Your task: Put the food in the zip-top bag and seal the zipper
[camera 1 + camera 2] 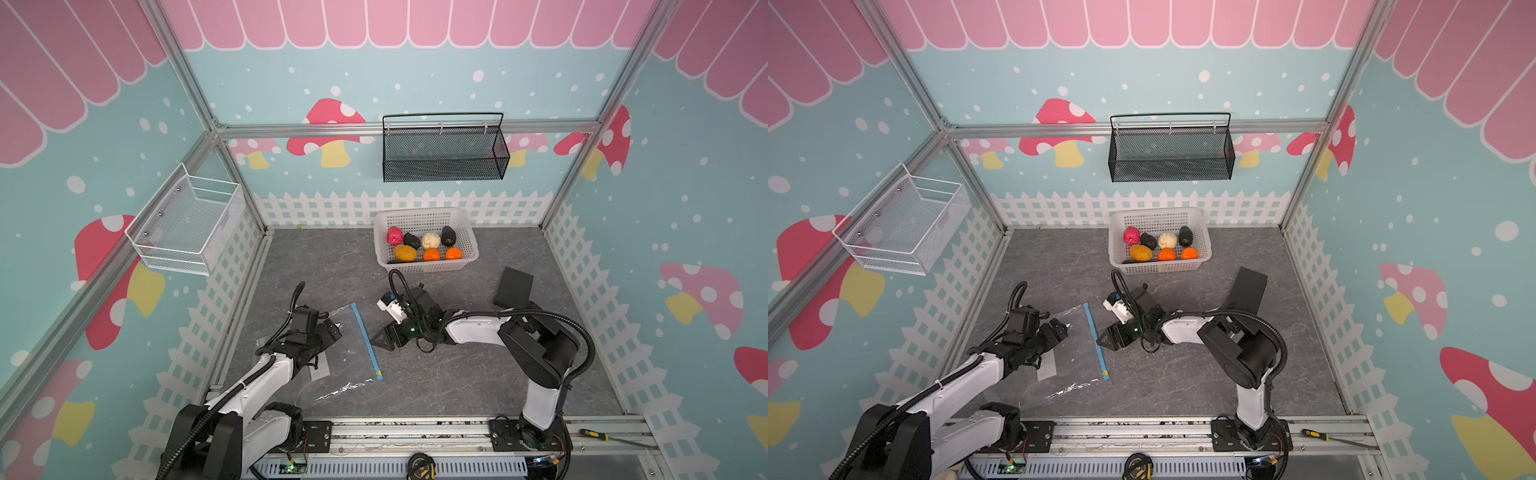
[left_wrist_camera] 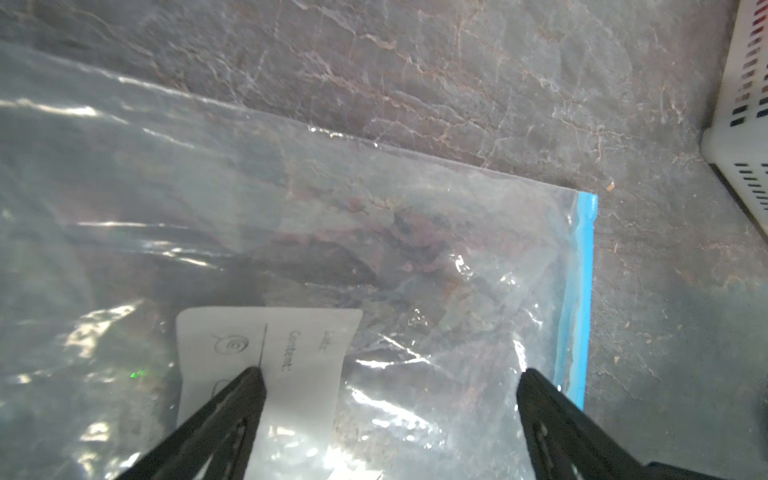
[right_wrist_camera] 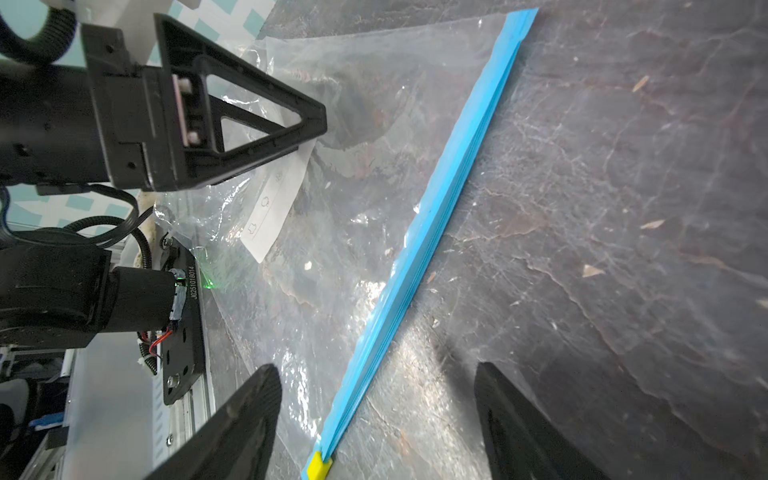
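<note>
The zip-top bag (image 1: 340, 361) lies flat and empty on the grey floor, its white label (image 2: 266, 345) facing up. The blue zipper (image 1: 366, 340) runs along the bag's right edge and ends in a yellow tab (image 3: 319, 464). My left gripper (image 2: 388, 374) hovers open over the bag beside the label, also seen in a top view (image 1: 332, 328). My right gripper (image 3: 376, 368) is open, its jaws just beside the zipper (image 3: 436, 199) without touching it. The food (image 1: 431, 240), several toy pieces, sits in the white basket (image 1: 419, 211) at the back.
A black box (image 1: 514, 286) stands on the floor behind the right arm. A black mesh basket (image 1: 444, 153) hangs on the back wall and a white wire basket (image 1: 187, 220) on the left wall. A screwdriver (image 1: 598, 435) lies on the front rail.
</note>
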`<action>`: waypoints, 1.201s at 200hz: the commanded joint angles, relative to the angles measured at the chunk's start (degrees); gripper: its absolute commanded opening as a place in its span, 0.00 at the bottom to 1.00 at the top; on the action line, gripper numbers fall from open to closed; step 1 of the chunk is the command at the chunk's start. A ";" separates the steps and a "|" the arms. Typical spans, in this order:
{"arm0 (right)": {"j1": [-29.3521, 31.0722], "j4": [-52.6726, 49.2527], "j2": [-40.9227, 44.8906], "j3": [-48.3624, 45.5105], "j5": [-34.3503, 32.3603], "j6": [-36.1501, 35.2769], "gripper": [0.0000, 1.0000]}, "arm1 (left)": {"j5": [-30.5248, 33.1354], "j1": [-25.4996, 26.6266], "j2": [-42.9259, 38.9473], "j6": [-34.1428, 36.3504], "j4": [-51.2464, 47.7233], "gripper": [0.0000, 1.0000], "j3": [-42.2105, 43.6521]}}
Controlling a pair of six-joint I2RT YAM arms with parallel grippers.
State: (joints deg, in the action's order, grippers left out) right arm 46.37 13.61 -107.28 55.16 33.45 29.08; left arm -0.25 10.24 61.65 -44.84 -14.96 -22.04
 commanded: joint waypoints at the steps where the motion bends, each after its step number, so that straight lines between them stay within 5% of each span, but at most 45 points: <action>1: 1.13 3.20 -3.32 1.39 4.78 2.08 0.65 | -1.26 -0.20 -0.74 -1.85 1.43 0.95 1.37; 117: 1.36 5.58 -10.12 4.75 11.92 4.18 0.42 | -4.00 0.44 0.82 -2.72 2.13 0.92 1.83; 240: 1.35 4.09 -10.16 4.35 10.99 5.85 0.40 | -3.23 3.39 0.80 -4.05 3.10 0.91 3.13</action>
State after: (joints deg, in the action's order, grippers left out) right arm 47.59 18.22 -117.78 59.77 44.77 33.78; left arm -3.29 13.28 62.15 -47.22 -10.24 -20.78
